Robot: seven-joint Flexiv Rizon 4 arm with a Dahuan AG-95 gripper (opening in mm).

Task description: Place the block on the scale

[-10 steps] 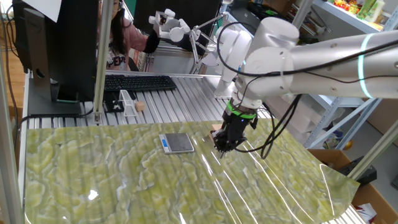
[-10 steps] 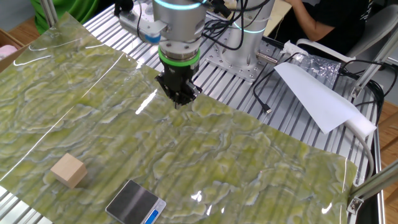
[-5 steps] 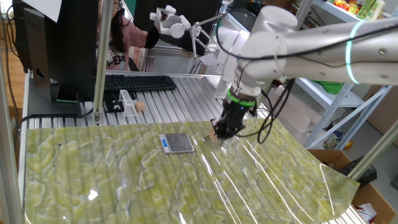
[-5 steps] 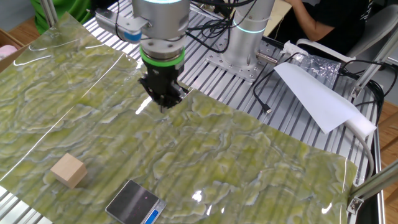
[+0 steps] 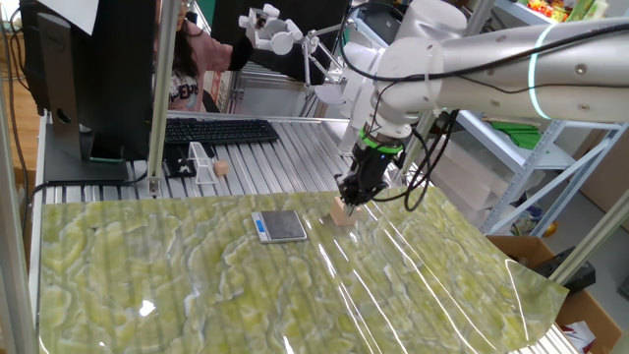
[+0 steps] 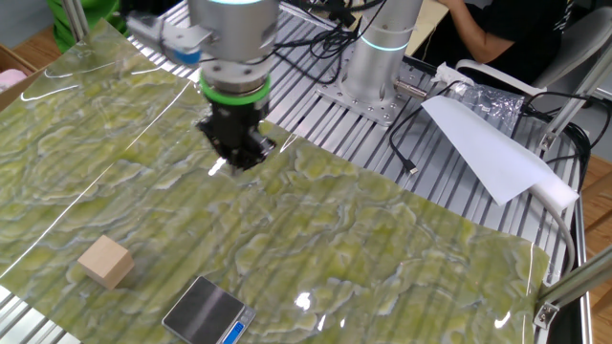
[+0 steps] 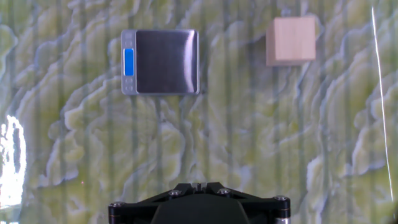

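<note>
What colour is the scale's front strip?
Blue, on a silver edge beside the dark grey plate of the scale; clearest in the hand view.

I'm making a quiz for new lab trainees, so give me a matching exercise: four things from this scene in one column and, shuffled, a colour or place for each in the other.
Things:
1. block
2. scale
3. keyboard
4. gripper

Descriptions:
A. black, on the ribbed metal surface behind the mat
B. dark grey plate with a blue strip
C. plain light tan, lying on the green mat
D. above the mat, apart from both task things

Pairs: 1-C, 2-B, 3-A, 4-D
</note>
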